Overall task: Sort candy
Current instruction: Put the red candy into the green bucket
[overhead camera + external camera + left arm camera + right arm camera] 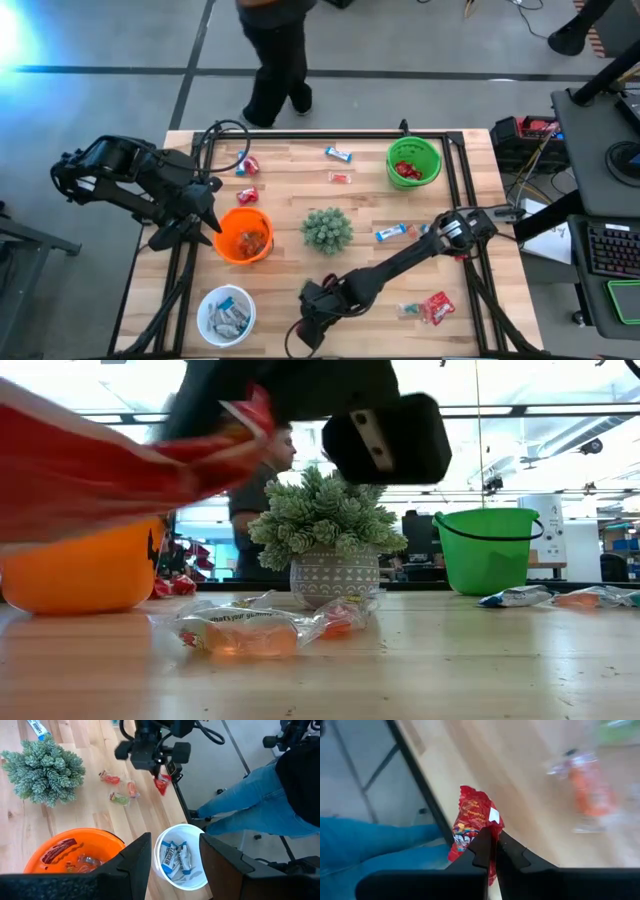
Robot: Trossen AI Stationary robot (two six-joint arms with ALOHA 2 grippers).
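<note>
Right pincer (492, 851) pinches a crinkly red candy packet (472, 827) at the bench's six o'clock edge; carry it level toward the green plastic bowl at one to two o'clock, releasing low. Left pincer (172, 857) hangs spread near the orange bowl.

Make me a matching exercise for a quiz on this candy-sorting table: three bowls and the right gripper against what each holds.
Things:
1. orange bowl
2. green bowl
3. white bowl
4. right gripper

Contents:
A. blue-and-white bars
B. one red packet, pinched between shut fingers
C. red candy against a green wall
D. red and orange wrapped pieces

Pairs: 1-D, 2-C, 3-A, 4-B
</note>
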